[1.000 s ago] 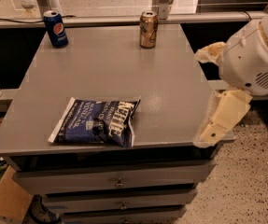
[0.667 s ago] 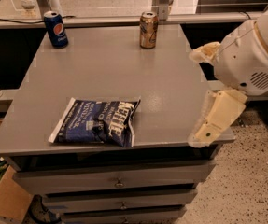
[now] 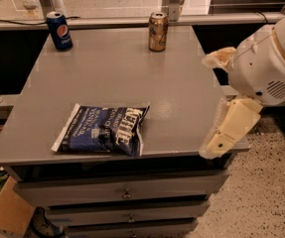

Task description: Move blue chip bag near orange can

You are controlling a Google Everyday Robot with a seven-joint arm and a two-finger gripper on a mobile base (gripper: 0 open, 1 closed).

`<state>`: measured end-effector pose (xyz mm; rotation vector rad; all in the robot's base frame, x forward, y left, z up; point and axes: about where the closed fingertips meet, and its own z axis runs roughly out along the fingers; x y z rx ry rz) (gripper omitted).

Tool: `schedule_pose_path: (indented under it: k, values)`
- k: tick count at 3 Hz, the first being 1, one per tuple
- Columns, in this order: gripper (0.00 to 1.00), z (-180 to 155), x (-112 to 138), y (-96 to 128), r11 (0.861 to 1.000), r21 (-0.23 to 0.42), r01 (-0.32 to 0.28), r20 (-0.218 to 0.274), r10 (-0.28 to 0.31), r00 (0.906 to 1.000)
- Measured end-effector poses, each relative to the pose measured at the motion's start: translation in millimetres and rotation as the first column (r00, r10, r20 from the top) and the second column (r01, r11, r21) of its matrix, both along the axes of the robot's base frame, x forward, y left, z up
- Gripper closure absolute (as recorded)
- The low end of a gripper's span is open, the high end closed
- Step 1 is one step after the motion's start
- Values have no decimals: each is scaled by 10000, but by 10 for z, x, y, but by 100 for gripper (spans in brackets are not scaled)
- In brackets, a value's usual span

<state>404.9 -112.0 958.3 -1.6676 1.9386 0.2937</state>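
Matt plastic pincer [image 3: 205, 107] beside smooth table [image 3: 112, 73]

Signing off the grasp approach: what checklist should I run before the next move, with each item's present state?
1. Blue chip bag lies flat, uncovered, near the table front: ok.
2. Orange can upright at the back edge: ok.
3. Gripper open, empty, beside the table's right edge: ok.
4. Pepsi can stands back left, off the bag-to-can path: ok.
5. Bag near orange can: not ok.
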Motion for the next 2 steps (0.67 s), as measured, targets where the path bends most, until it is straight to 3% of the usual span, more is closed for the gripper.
schedule_pose_path:
  k: [1, 2]
  values:
    - [0, -171, 8, 271, 9979, 575, -284, 252, 270, 9993]
    - [0, -370, 164, 713, 9913, 1179, -580, 627, 509, 9967]
